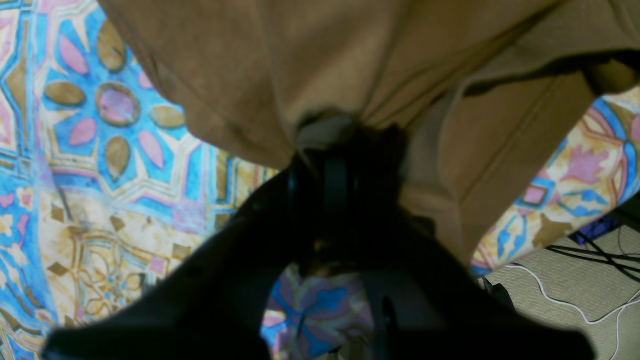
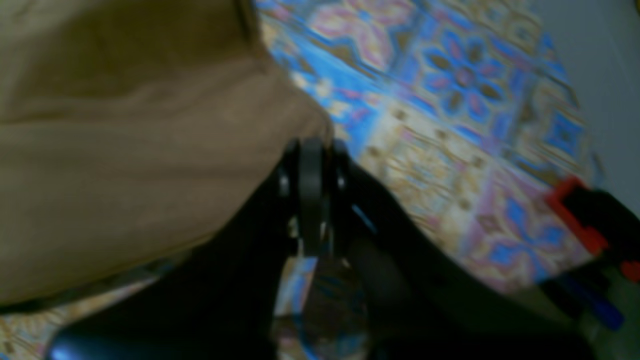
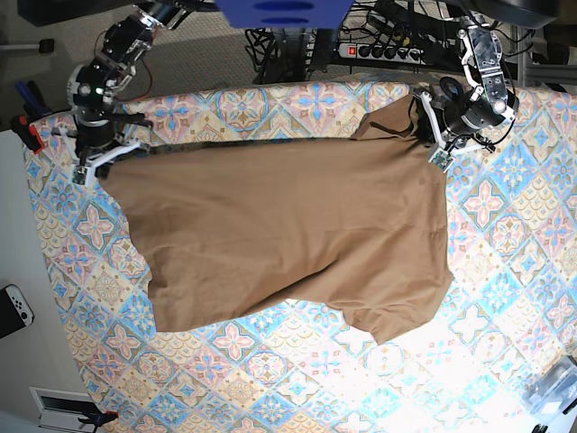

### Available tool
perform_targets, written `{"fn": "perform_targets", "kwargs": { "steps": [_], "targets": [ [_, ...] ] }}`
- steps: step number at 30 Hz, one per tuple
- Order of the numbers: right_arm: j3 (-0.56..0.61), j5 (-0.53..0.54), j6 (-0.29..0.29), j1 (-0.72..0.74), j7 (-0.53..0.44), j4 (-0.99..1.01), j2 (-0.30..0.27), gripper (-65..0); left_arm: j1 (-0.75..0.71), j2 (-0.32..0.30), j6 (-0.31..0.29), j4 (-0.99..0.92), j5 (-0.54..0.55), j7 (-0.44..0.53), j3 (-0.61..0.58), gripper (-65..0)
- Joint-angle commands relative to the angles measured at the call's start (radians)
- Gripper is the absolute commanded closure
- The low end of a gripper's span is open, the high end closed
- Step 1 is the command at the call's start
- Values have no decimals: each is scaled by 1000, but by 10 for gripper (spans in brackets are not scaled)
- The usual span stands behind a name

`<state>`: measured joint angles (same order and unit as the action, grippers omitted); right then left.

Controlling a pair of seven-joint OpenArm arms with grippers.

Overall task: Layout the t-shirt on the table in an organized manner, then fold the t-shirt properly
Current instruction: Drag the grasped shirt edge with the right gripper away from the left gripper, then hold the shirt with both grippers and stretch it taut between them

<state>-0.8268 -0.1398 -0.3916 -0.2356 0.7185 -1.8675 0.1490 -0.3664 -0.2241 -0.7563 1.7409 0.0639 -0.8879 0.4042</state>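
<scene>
The tan-brown t-shirt point(image 3: 288, 234) is stretched wide across the patterned table point(image 3: 505, 271), its far edge pulled taut between both grippers. In the base view my right gripper point(image 3: 96, 168) pinches the shirt's left corner, and my left gripper point(image 3: 435, 150) pinches its right corner near a bunched fold. Seen from the left wrist, the left gripper point(image 1: 330, 145) is shut on gathered t-shirt fabric point(image 1: 350, 60). The right wrist view shows the right gripper point(image 2: 312, 150) shut on the t-shirt's edge point(image 2: 125, 150). A sleeve point(image 3: 397, 311) lies toward the near side.
A red and black clamp point(image 3: 27, 131) grips the table's left edge, also seen as the clamp point(image 2: 580, 210). Cables and a power strip point(image 3: 388, 50) lie beyond the far edge. A white controller point(image 3: 13, 307) sits off the table's left side.
</scene>
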Motion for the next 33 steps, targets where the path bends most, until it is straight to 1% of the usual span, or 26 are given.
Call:
{"fn": "perform_targets", "kwargs": {
  "steps": [1, 4, 5, 11, 24, 33],
  "targets": [
    [-1, 4, 9, 8, -26, -17, -10, 0, -10, 1, 58, -38, -140, -83, -4, 0],
    [2, 4, 9, 6, -26, -16, -10, 0, -16, 1, 58, -20, -140, -83, -4, 0],
    [2, 4, 7, 6, -26, -13, -10, 0, -39, 1, 58, -2, -140, -84, -4, 0],
    [2, 4, 6, 6, -21, -10, -10, 0, -142, 1, 58, 169, -140, -81, -4, 0],
    [4, 4, 4, 5, -21, -4, -10, 0, -139, 1, 58, 181, -141, -83, -3, 0],
    [5, 4, 4, 12, -24, -4, -10, 0, -141, 1, 58, 330, -138, -83, 2, 0]
  ]
}}
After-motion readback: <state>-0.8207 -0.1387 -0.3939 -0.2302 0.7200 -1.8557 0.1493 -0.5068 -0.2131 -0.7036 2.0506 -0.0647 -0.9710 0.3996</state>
